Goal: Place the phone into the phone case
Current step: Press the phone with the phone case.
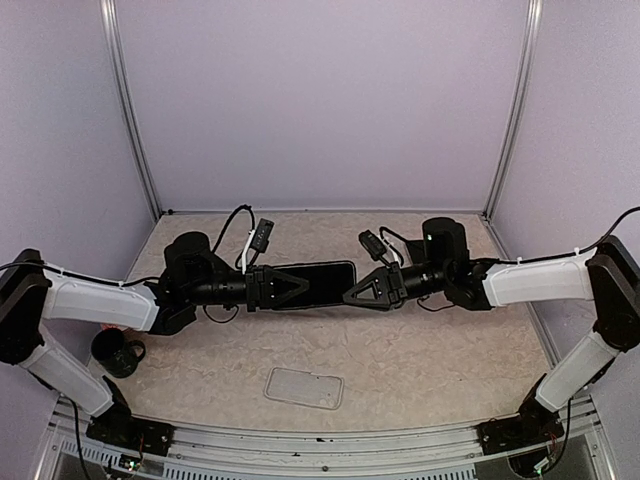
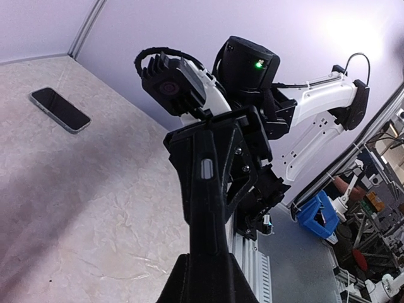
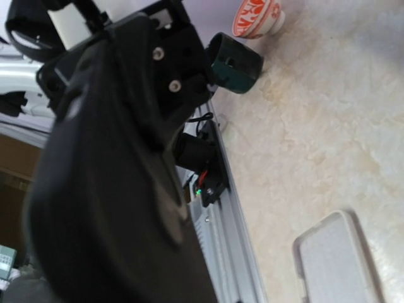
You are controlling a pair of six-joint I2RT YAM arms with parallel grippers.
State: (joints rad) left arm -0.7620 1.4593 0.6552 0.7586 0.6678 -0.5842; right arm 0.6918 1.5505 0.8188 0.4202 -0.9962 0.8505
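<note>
Black phone (image 1: 318, 284), held above the table (image 1: 450, 350) between the left gripper (image 1: 288, 288), clamped on one end, and the right gripper (image 1: 362, 292) at the other, grip uncertain; clear case (image 1: 304, 387) lies below; risk: an uneven pull drops it

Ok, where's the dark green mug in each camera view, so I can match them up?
Top external: dark green mug at lower left.
Left wrist: not in it.
Right wrist: mug at top centre, beside a red-patterned bowl.
Shared landmark: the aluminium rail along the near edge, seen in all three.
</note>
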